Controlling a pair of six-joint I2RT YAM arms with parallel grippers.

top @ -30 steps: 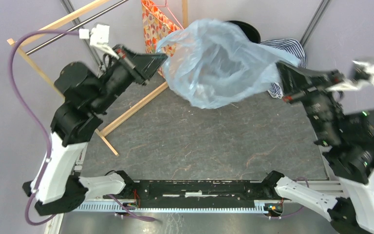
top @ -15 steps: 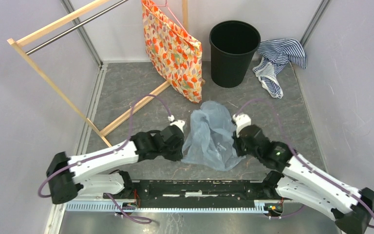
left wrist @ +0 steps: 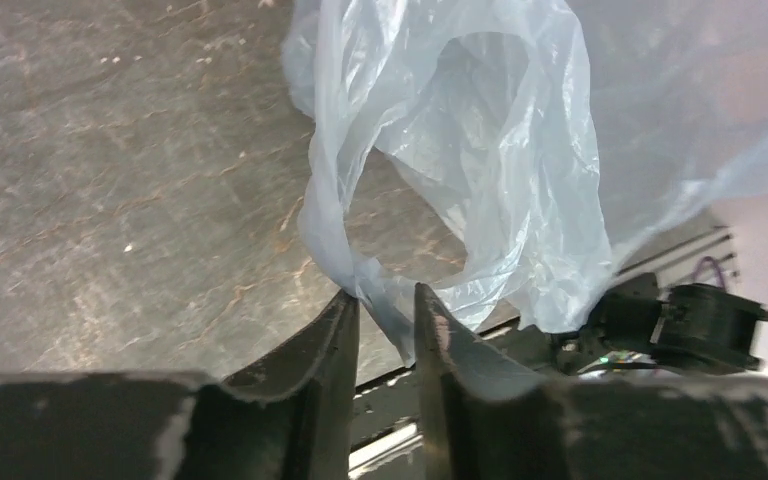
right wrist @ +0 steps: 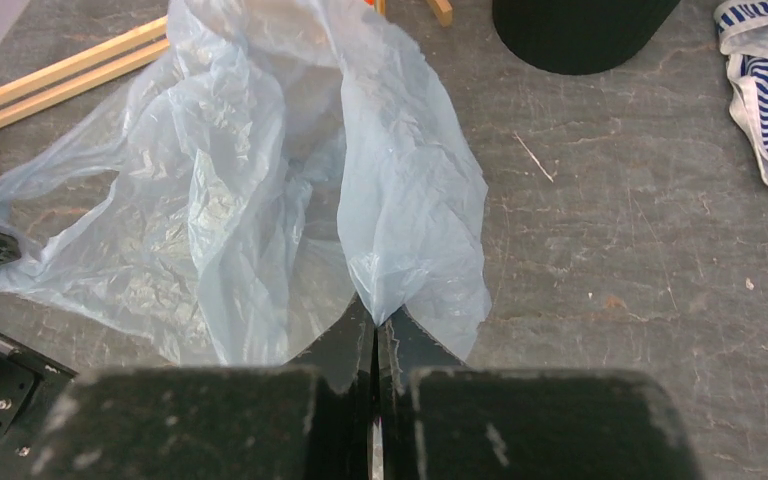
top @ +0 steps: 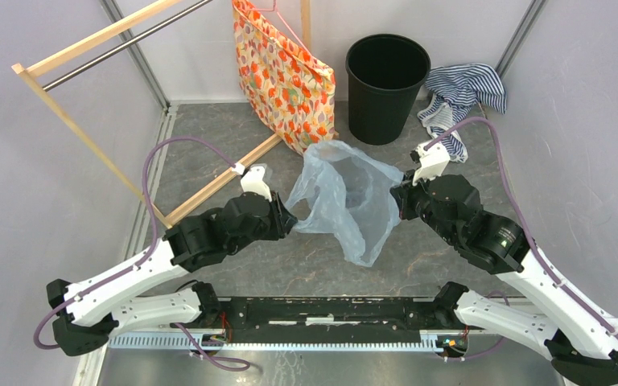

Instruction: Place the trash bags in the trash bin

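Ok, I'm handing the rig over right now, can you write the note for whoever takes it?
Left gripper: jaws slightly parted, a twisted strand of the trash bag lies between them; grip doubtful.
Right gripper: shut on the bag's other edge.
Bag: spread between the two arms, short of the trash bin, which stands upright at the far side.
Done: bag taken at both sides.
Left: carry it over the bin's mouth and drop it in.
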